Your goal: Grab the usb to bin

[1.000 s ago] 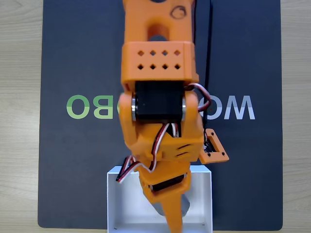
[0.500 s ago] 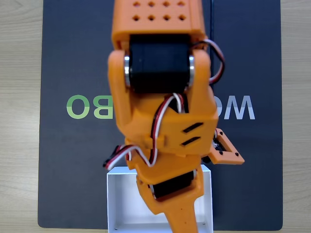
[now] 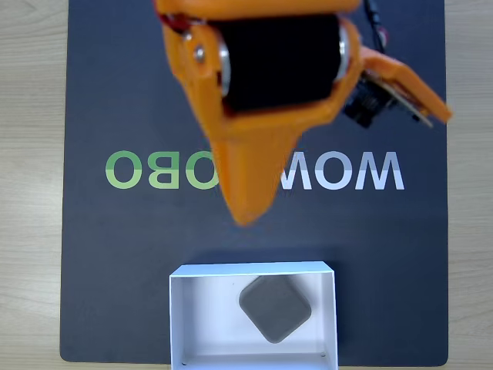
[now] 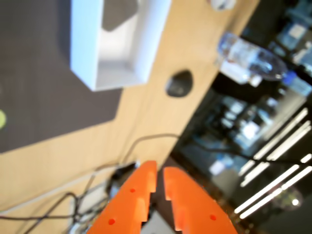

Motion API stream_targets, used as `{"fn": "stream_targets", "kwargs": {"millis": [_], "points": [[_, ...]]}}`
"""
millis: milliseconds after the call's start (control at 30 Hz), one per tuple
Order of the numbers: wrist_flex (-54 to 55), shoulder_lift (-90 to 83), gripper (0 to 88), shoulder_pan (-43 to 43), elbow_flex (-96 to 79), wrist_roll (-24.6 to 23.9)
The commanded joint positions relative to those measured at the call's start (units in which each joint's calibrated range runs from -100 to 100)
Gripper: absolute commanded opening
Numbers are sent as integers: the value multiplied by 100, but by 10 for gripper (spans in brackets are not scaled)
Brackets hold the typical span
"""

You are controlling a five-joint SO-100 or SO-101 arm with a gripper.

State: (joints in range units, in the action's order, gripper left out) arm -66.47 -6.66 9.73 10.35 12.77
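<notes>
The usb (image 3: pixel 275 310) is a small flat grey block with round corners and a dull, smooth top; it lies on the white floor of the bin (image 3: pixel 202 317), turned like a diamond, a bit right of the middle in the fixed view, with no side touching a wall; the bin is a low white box with thin straight walls, and it sits on the near edge of a dark mat (image 3: pixel 115 254); the mat is flat and smooth, with big green and white letters (image 3: pixel 339 171) printed across it, and it lies on a pale wooden table (image 3: pixel 31 193) with a fine grain; the orange plastic arm (image 3: pixel 254 92) hangs high over the middle of the mat, well apart from the bin, with a shiny black motor block (image 3: pixel 281 58) set in it and one pointed orange finger (image 3: pixel 246 193) aimed down toward the bin; in the wrist view the claw (image 4: pixel 160 171) shows two orange fingers pressed nearly together with only a thin slit between them and nothing in it, so the claw is clenched and empty; that view is blurry, and it shows the bin near the table edge, a dark rounded thing (image 4: pixel 179 83) lying on the bare wood just beside it, a clear plastic bottle (image 4: pixel 248 58) past the table edge, and thin dark cables (image 4: pixel 58 204) trailing over the wood.
</notes>
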Motion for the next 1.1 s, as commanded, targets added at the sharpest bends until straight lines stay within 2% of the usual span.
{"fn": "stream_targets", "kwargs": {"millis": [0, 133, 233, 533, 700, 800, 1067], "points": [[-315, -1237, 9, 21, -1234, -199], [-831, -2229, 9, -5, -2778, -761], [-839, -2916, 9, -21, -3944, -919], [-682, -5434, 9, -451, -6617, -935], [331, -6655, 9, -535, -7981, -1261], [802, -7138, 9, -409, -8596, -1292], [680, -8283, 9, -308, -10059, -1277]]}}
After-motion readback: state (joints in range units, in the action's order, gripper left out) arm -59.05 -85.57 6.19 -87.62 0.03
